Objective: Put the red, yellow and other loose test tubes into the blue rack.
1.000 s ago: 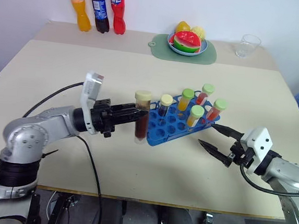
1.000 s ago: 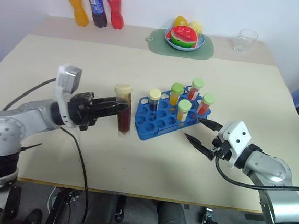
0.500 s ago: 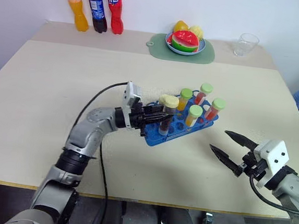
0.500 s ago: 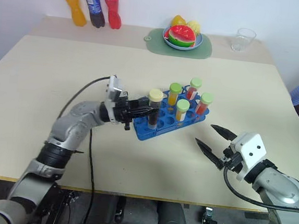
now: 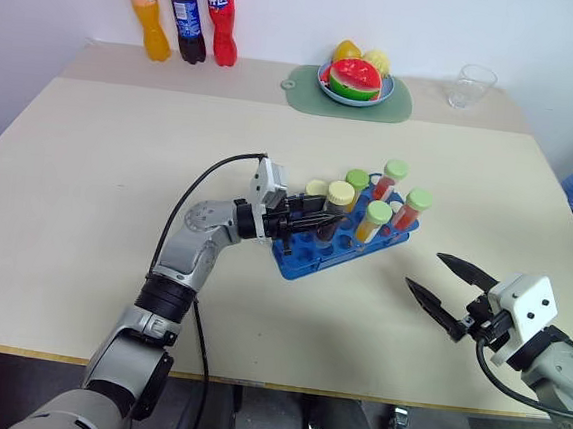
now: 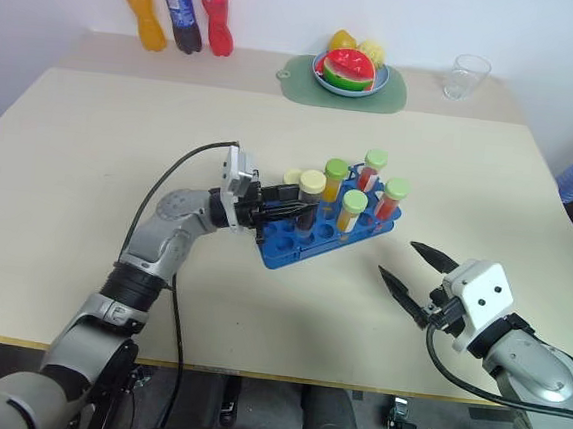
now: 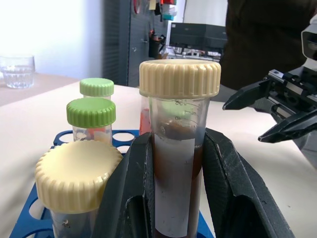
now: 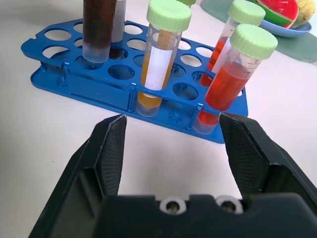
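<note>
Six tubes: counted at blue rack (image 5: 342, 245), five standing in holes, one in left gripper's grip
Left gripper (image 5: 318, 222): clamped on dark brown tube with cream cap (image 7: 179, 148), upright, over rack's near-left part; lower end at the holes, seated or not cannot tell
Right gripper (image 5: 450, 291): fingers spread, nothing between them, above table to rack's right, apart from it
Rack: mid-table, angled, on beige table (image 5: 89, 177)
Seated tubes: second cream-capped tube (image 7: 77, 183) just beside held one; yellow-orange tube (image 8: 159, 57) and red-orange tube (image 8: 232, 74), both green caps, front row
Back edge: three soda bottles (image 5: 183, 15), fruit bowl (image 5: 356, 80) on green mat, clear glass (image 5: 475, 87)
</note>
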`<move>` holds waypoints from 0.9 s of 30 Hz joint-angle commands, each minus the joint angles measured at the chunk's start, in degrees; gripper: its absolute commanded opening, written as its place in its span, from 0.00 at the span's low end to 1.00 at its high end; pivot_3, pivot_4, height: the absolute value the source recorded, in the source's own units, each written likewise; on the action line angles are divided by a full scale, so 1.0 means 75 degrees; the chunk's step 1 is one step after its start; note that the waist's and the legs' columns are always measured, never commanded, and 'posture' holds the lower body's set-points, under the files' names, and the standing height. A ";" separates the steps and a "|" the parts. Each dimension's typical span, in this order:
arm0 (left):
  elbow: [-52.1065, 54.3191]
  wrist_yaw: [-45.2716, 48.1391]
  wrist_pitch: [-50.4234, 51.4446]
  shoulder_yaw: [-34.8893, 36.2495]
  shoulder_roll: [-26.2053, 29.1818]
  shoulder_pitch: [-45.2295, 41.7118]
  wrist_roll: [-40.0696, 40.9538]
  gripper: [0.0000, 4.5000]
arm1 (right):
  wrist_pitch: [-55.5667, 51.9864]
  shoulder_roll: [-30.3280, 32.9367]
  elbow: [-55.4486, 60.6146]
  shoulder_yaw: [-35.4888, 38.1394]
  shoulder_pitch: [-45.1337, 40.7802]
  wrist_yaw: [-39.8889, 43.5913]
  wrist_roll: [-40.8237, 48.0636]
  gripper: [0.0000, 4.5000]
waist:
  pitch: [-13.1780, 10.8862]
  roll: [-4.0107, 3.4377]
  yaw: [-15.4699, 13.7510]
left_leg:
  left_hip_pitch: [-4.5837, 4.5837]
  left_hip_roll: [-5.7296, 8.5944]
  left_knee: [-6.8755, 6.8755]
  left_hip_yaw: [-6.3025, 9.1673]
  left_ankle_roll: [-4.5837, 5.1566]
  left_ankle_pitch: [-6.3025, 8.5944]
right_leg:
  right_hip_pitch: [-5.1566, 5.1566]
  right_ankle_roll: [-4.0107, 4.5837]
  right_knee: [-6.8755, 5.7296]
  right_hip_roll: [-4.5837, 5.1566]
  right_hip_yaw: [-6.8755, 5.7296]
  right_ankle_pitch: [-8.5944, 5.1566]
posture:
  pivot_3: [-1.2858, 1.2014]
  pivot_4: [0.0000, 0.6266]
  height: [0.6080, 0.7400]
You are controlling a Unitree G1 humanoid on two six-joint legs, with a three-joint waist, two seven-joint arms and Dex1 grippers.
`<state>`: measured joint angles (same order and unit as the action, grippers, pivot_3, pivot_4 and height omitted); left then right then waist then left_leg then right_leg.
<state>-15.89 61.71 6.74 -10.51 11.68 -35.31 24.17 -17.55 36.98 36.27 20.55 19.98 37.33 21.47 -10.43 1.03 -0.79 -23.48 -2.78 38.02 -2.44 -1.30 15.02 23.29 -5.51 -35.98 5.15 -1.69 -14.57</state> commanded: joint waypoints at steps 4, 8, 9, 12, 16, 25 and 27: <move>0.0276 0.0511 0.0415 -0.0257 0.0022 0.0182 -0.0063 0.18 | 0.0118 -0.0041 0.0225 0.0026 -0.0118 -0.0050 -0.0005 0.74 | 0.0000 -0.0001 0.0001 | 0.0000 0.0000 0.0000 0.0001 0.0000 0.0000 | 0.0000 0.0000 0.0000 0.0000 0.0000 0.0000 | 0.52 0.24 1.00; 0.0187 0.0508 0.0457 -0.0273 0.0003 0.0105 -0.0174 0.18 | 0.0109 -0.0047 0.0202 -0.0008 -0.0158 -0.0049 -0.0020 0.74 | 0.0001 -0.0001 0.0001 | 0.0000 0.0000 0.0000 0.0003 0.0001 0.0001 | 0.0000 0.0000 -0.0001 -0.0002 -0.0001 0.0000 | 0.52 0.24 1.00; 0.0105 0.0466 0.0426 -0.0298 -0.0001 0.0066 -0.0267 0.18 | 0.0108 -0.0050 0.0200 -0.0013 -0.0162 -0.0050 -0.0022 0.74 | 0.0001 -0.0001 0.0001 | 0.0000 -0.0001 0.0000 0.0003 0.0001 0.0001 | 0.0000 -0.0001 -0.0001 -0.0002 -0.0001 0.0000 | 0.52 0.24 1.00; -0.0127 0.0390 0.0241 -0.0355 -0.0004 -0.0007 -0.0532 0.18 | 0.0110 -0.0059 0.0198 -0.0015 -0.0172 -0.0058 -0.0024 0.74 | 0.0001 -0.0001 0.0001 | 0.0001 -0.0001 0.0000 0.0003 0.0002 0.0001 | 0.0000 -0.0001 0.0000 -0.0002 -0.0001 0.0000 | 0.52 0.24 1.00; -0.0432 0.0316 -0.0270 -0.0374 -0.0026 -0.0014 -0.0899 0.18 | 0.0125 -0.0076 0.0205 -0.0018 -0.0166 -0.0078 -0.0042 0.74 | 0.0000 0.0000 0.0000 | -0.0001 -0.0001 0.0000 0.0003 0.0003 0.0002 | 0.0002 -0.0001 0.0000 -0.0003 -0.0002 -0.0001 | 0.52 0.24 1.00; -0.0696 0.0456 -0.0386 -0.0063 -0.0083 -0.0033 -0.0744 0.61 | 0.0142 -0.0085 0.0159 -0.0037 -0.0209 -0.0076 -0.0061 0.74 | 0.0000 0.0000 0.0002 | 0.0001 -0.0002 0.0006 0.0003 0.0003 0.0002 | -0.0001 0.0000 -0.0005 -0.0002 -0.0002 0.0000 | 0.52 0.24 1.00; -0.0628 0.0069 -0.0695 0.0023 -0.0127 0.0044 -0.0942 0.85 | 0.0141 -0.0072 0.0144 -0.0034 -0.0209 -0.0049 -0.0045 0.74 | 0.0000 0.0000 0.0001 | -0.0001 -0.0002 0.0005 0.0004 0.0004 0.0002 | 0.0002 -0.0001 -0.0005 -0.0003 -0.0002 0.0000 | 0.52 0.24 1.00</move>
<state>-21.99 64.12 3.79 -12.06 11.05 -35.27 17.74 -17.54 36.55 36.25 19.72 18.88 36.96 20.99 -10.43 1.03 -0.78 -23.48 -2.79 38.06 -2.41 -1.26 15.04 23.30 -5.52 -36.01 5.13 -1.70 -14.57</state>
